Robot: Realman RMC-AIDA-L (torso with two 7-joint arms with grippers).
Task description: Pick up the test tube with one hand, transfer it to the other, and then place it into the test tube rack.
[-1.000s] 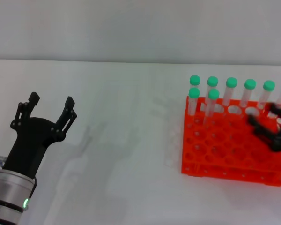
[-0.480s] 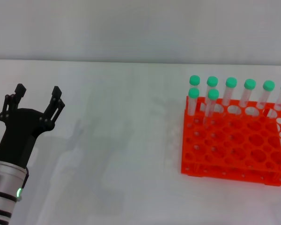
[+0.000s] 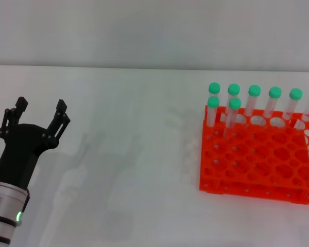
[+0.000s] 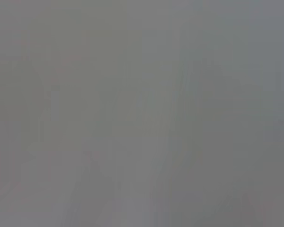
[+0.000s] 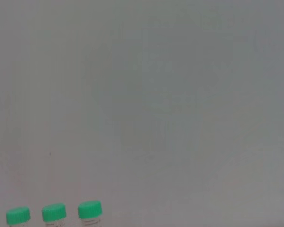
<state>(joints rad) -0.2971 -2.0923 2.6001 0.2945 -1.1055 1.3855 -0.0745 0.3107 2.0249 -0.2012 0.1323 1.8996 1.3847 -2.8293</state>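
Observation:
Several clear test tubes (image 3: 254, 98) with green caps stand upright in the back rows of the orange test tube rack (image 3: 247, 186) at the right of the table; they look alike. No tube lies loose on the table. My left gripper (image 3: 41, 103) hovers at the far left, open and empty, far from the rack. My right gripper is out of the head view. The right wrist view shows only four green caps (image 5: 89, 209) against a grey wall. The left wrist view is a blank grey.
The white table (image 3: 129, 154) stretches between the left gripper and the rack, with only faint shadows on it. A grey wall runs behind the table's far edge. The rack reaches the right border of the head view.
My right gripper, over the rack's right side a second ago, has left the head view. My left gripper has drawn back to the left and slightly toward me, still open.

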